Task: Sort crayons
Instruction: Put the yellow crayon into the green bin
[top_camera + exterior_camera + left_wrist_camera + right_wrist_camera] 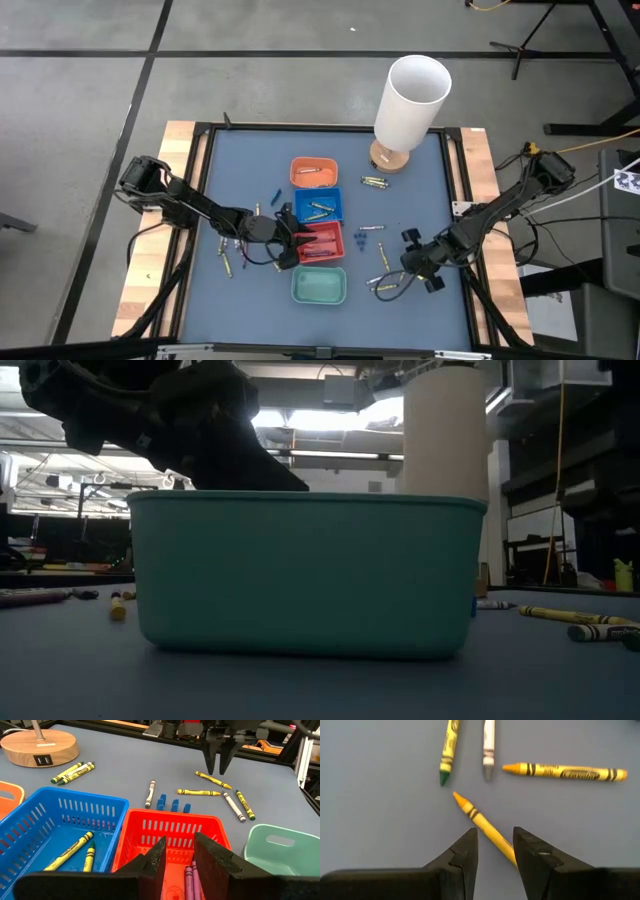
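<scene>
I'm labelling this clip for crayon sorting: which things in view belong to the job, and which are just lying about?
Part of the job:
- loose crayons on the mat
- orange tray, blue tray, red tray, teal tray
- left pincer, open over the red tray
- right pincer, open over a yellow crayon

Just lying about:
- white cylinder on its wooden base
- small blue blocks

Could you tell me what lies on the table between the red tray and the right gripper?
In the left wrist view, three small blue pieces and a white crayon lie between the red tray and the right gripper.
</scene>
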